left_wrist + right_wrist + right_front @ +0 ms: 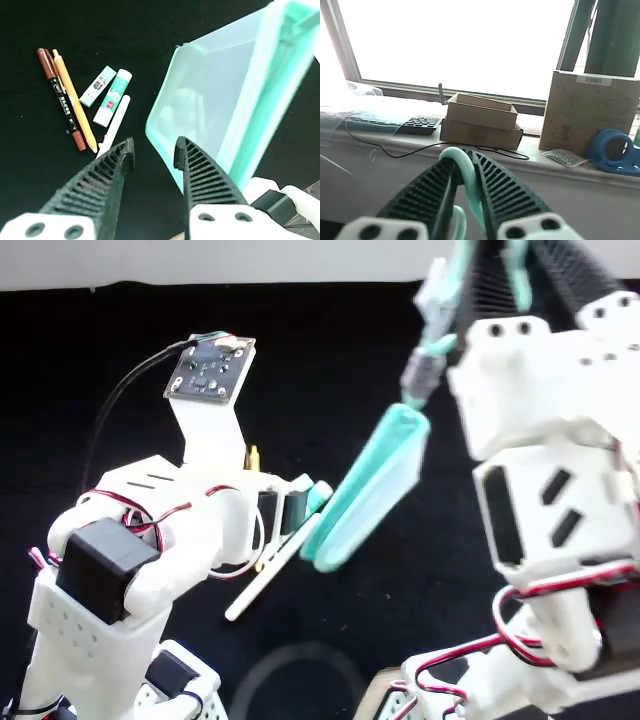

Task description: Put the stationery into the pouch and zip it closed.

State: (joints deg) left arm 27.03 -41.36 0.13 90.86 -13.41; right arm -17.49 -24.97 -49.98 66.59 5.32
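Note:
A translucent teal pouch [368,490] hangs tilted above the black table, its mouth open. My right gripper [465,167] is shut on the pouch's teal loop [461,162], high above the table. My left gripper [154,150] is open with nothing between its fingers, close to the pouch [225,95] at its lower corner. On the table lie a brown marker [60,95], an orange pencil [75,102], a small eraser [97,86], a teal-and-white tube [113,97] and a white pen [115,125]. In the high view the white pen [262,580] sticks out from under the left arm [150,540].
The table [330,350] is covered in black cloth. The right arm's white body [550,490] stands at the right side of the table. Behind the table the right wrist view shows a windowsill with cardboard boxes [480,122] and a keyboard [417,125].

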